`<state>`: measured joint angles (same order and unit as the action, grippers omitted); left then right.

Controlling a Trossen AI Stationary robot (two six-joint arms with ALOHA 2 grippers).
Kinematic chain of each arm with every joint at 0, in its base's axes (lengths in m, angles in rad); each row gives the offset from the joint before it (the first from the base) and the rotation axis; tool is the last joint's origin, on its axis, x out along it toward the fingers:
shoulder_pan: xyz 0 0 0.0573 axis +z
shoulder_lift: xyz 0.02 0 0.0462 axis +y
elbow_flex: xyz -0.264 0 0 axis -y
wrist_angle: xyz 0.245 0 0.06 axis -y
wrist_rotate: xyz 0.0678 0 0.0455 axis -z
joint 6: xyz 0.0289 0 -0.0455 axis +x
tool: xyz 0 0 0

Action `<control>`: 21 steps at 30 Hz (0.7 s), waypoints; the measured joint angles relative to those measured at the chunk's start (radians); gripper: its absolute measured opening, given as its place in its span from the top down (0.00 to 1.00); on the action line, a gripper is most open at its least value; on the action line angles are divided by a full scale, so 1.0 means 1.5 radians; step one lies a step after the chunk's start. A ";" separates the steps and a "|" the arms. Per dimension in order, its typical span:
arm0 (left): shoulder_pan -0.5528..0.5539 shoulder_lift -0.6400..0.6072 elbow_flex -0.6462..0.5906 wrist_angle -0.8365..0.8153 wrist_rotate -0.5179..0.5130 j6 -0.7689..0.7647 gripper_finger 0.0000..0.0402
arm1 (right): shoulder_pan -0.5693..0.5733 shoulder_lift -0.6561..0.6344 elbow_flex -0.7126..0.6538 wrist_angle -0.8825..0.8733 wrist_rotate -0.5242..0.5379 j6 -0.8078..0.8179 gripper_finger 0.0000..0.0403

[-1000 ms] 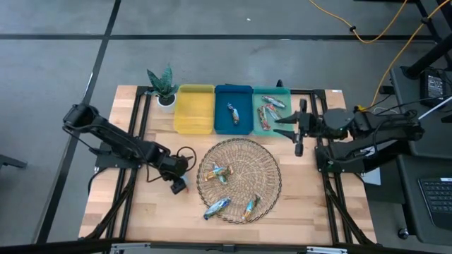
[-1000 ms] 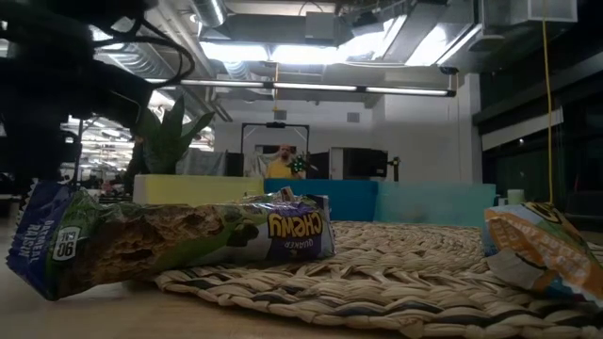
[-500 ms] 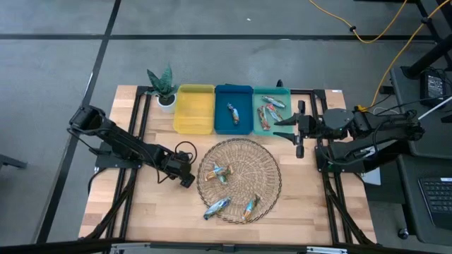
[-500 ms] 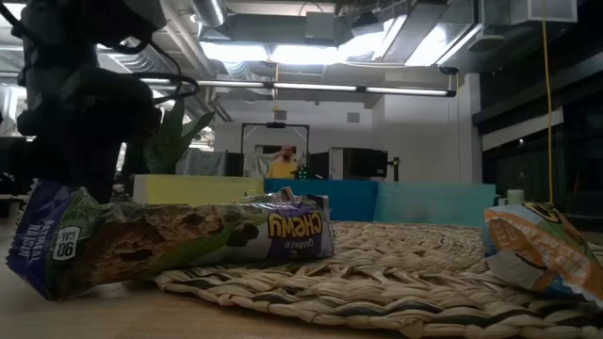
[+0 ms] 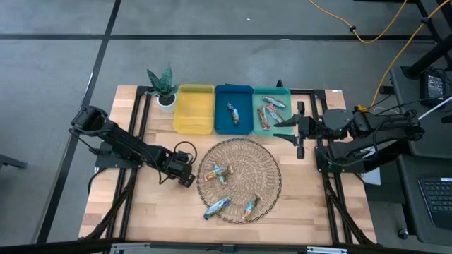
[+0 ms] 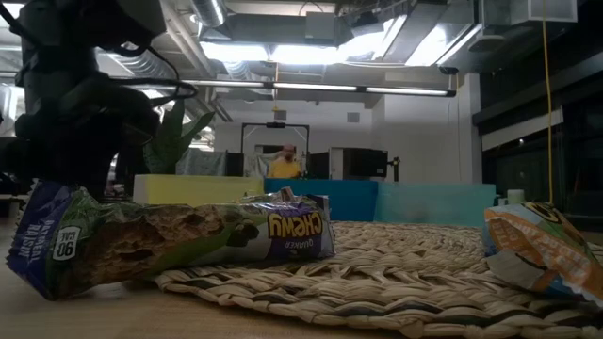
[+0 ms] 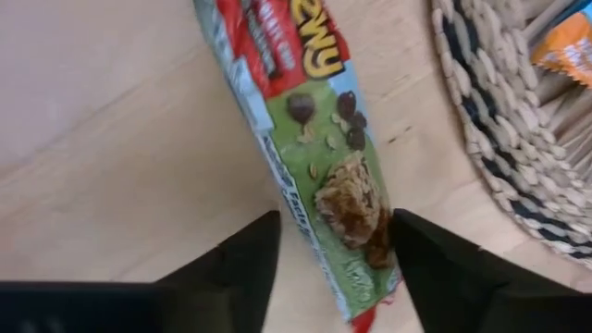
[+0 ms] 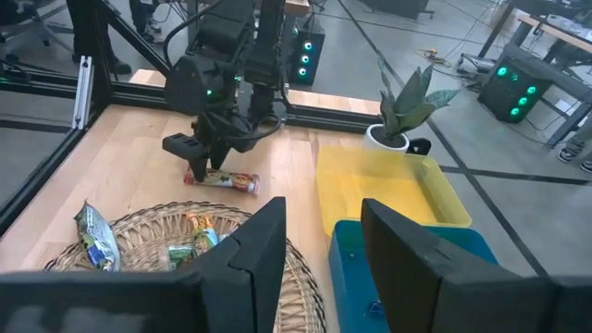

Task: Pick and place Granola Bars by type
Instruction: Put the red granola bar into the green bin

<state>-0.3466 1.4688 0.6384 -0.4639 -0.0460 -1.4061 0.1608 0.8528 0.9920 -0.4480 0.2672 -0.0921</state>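
Granola Bars are getting sorted by type, and I'm reckoning I'm approx. halfway thru. Landmark: the wicker basket [image 5: 239, 180], mid-tabletop [image 5: 141, 212]. Beyond it, away from me, three bins are sitting in a row: yellow bin [image 5: 194, 109] w/ nothing showing inside, blue bin [image 5: 234, 109] holding one bar [image 5: 233, 112], teal bin [image 5: 271, 109] holding several bars [image 5: 269, 111], exact count too small to tell.

Left to do: the basket is still carrying what looks like four bars: two close together [image 5: 215, 173] on its left half, a blue-silver one [image 5: 217, 206] hanging over its near rim, an orange one [image 5: 249, 208] just beside that. One more, a red-and-green chewy bar [image 7: 319, 139], is lying on the bare wood just off the basket's left edge.

That's the one I'm working now. My left gripper [image 7: 333, 268] is sitting down over it, jaws straddling the wrapper's end, one each side; they're parted, not clamped yet. Judging it needs a squeeze, then a carry to whichever bin matches.

My right gripper [image 8: 319, 245] is waiting off the basket's far-right side, next to the teal bin, jaws parted w/ nothing btwn them.

So: a handful binned, roughly five to go, yellow bin unused so far.
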 joint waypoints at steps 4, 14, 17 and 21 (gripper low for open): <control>0.000 0.001 0.000 -0.017 0.000 0.001 0.65 | 0.000 0.000 0.000 0.000 0.000 -0.010 0.64; 0.001 0.000 0.001 -0.025 0.003 0.001 0.83 | 0.000 0.000 0.000 -0.008 0.000 -0.007 0.64; 0.001 0.002 0.011 -0.030 0.003 0.004 0.83 | 0.000 0.000 0.000 -0.021 0.000 0.007 0.64; 0.001 0.005 0.035 -0.042 -0.004 0.014 0.84 | 0.000 0.000 0.000 -0.034 0.000 0.021 0.64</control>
<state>-0.3447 1.4765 0.6909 -0.5275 -0.0518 -1.3853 0.1608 0.8528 0.9918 -0.4986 0.2676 -0.0609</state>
